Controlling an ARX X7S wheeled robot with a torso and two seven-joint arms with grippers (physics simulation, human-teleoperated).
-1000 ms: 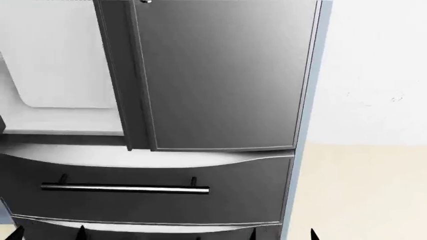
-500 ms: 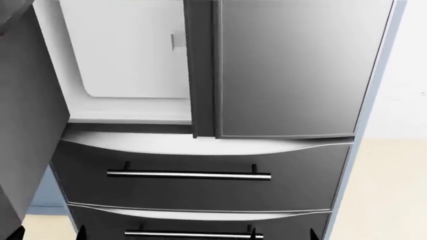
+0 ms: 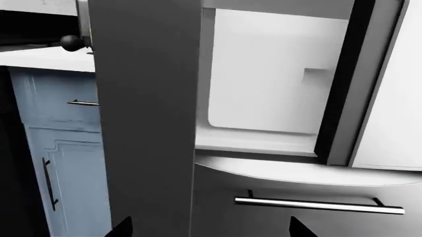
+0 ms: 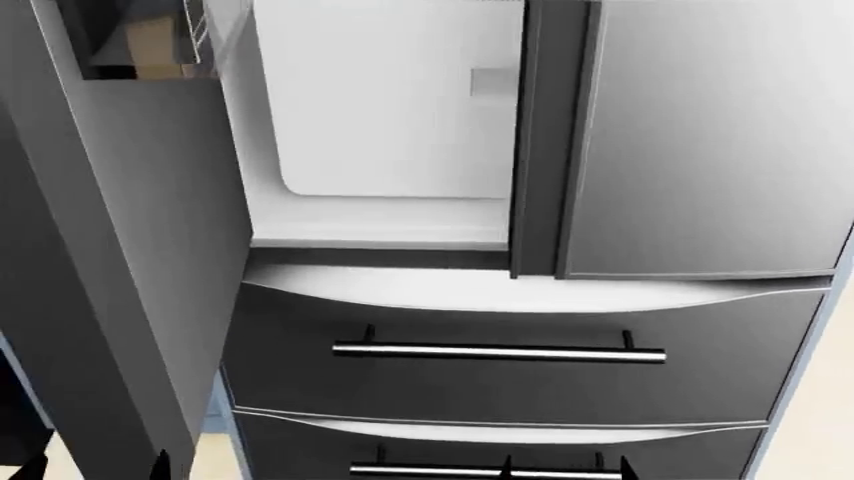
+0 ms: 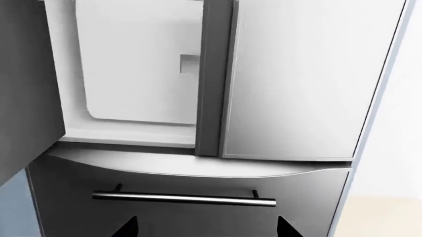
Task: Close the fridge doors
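Standing open at 9 o'clock in head view was the left door (image 4: 147, 280); the right door (image 4: 714, 140) sat shut at 2 o'clock above the drawers (image 4: 521, 360). Pincer tips barely showed at the frame edges; grip state couldn't be told.

The left fridge door (image 4: 134, 250) stands swung wide open, baring the white interior (image 4: 380, 110). The right fridge door (image 4: 714, 140) is shut above the upper drawer (image 4: 534, 375) and its silver bar (image 4: 497, 352).

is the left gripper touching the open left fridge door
Apart: the left wrist view shows the left gripper fingertips with open space before the left fridge door.
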